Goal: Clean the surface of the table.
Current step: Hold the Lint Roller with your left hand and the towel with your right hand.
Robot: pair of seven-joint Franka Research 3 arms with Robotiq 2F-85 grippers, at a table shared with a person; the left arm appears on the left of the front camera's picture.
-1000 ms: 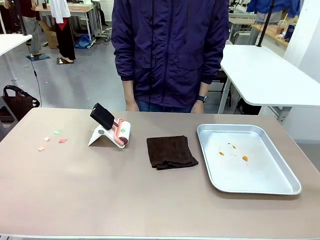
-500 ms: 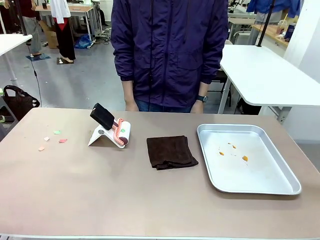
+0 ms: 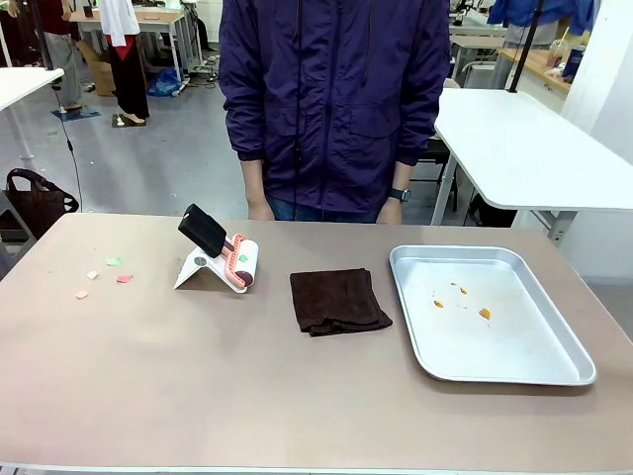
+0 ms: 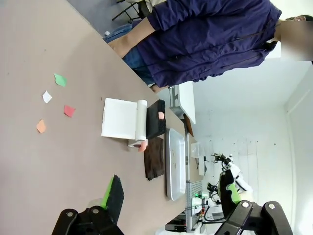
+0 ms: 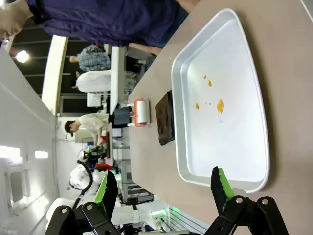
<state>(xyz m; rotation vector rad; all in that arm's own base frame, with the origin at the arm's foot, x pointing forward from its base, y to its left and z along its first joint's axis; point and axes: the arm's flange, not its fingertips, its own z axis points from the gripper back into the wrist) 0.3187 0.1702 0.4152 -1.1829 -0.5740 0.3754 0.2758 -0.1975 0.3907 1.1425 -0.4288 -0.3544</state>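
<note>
Table (image 3: 148, 376), brownish-tan with a thin pale edge, spans the front view. Its long axis runs left to right, and one long side faces a person (image 3: 336, 99) in a dark blue jacket who stands touching the far edge. A white table (image 3: 534, 148) stands behind it, beyond the tray.

A shallow metal tray (image 3: 514, 341) lies flat on the right part of the top, its long side running away from the robot. Just left of the tray, but apart from it, lies a folded dark brown cloth (image 3: 336, 300). Farther left of the tray, past the cloth, a lint roller (image 3: 242, 263) with a black handle leans on a white stand (image 3: 198, 272). Well to the left of the tray, near the table's left end, a few small paper scraps (image 3: 124, 279) in green, white, pink and orange are scattered. Inside the tray are some tiny orange crumbs (image 3: 484, 314).

The left gripper (image 4: 171, 196) hangs above the table with its fingers spread wide and nothing between them. The right gripper (image 5: 163, 188) is likewise spread wide and empty, short of the near end of the tray.
</note>
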